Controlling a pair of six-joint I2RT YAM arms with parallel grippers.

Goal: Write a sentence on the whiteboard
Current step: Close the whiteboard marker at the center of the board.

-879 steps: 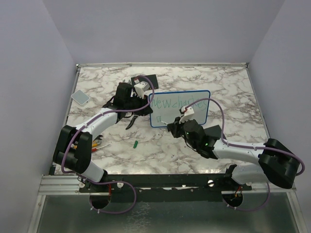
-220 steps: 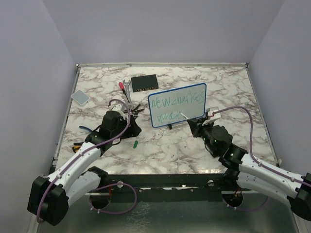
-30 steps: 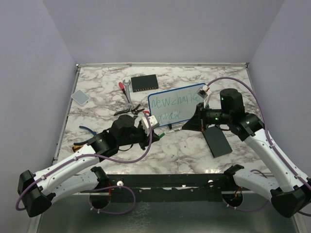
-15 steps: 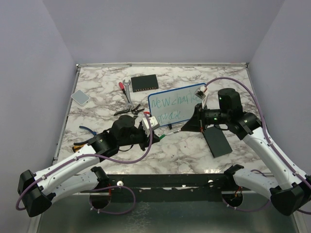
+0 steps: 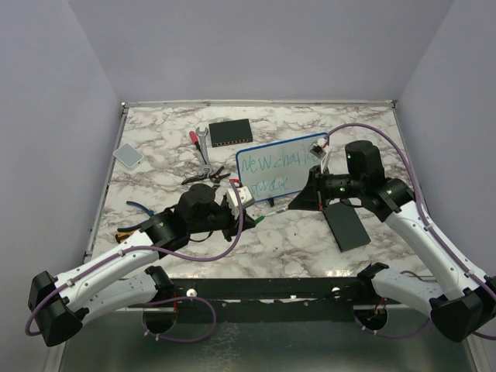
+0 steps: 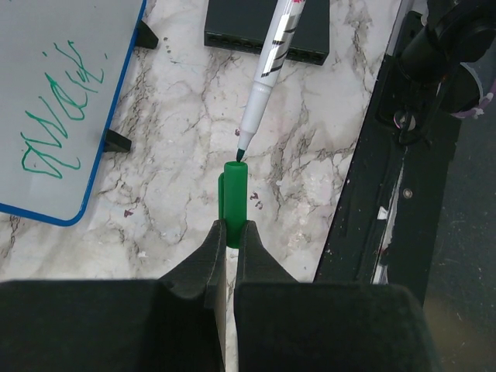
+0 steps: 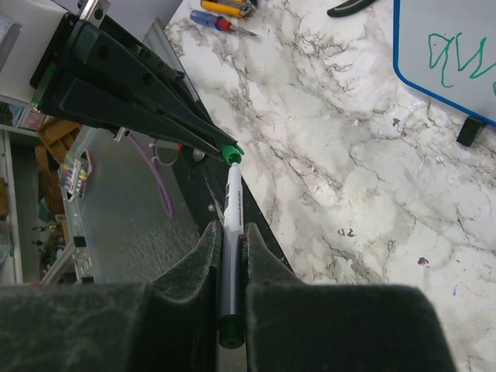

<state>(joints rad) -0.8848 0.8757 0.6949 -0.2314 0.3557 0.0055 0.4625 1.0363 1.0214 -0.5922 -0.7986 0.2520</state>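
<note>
My left gripper point(image 6: 230, 229) clamps the green plastic cap point(image 6: 233, 186). The right gripper point(image 7: 229, 230) clamps the white marker point(image 7: 232, 194), whose tip is mid-frame and seemingly touching the cap's mouth.

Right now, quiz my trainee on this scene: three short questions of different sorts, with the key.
1. True or false: the left claw is shut on the green marker cap.
2. What does the right claw hold? A) a sponge B) the marker C) nothing
3. Fill in: the sentence on the whiteboard is written in ____ ink.
Key: 1 true; 2 B; 3 green.
</note>
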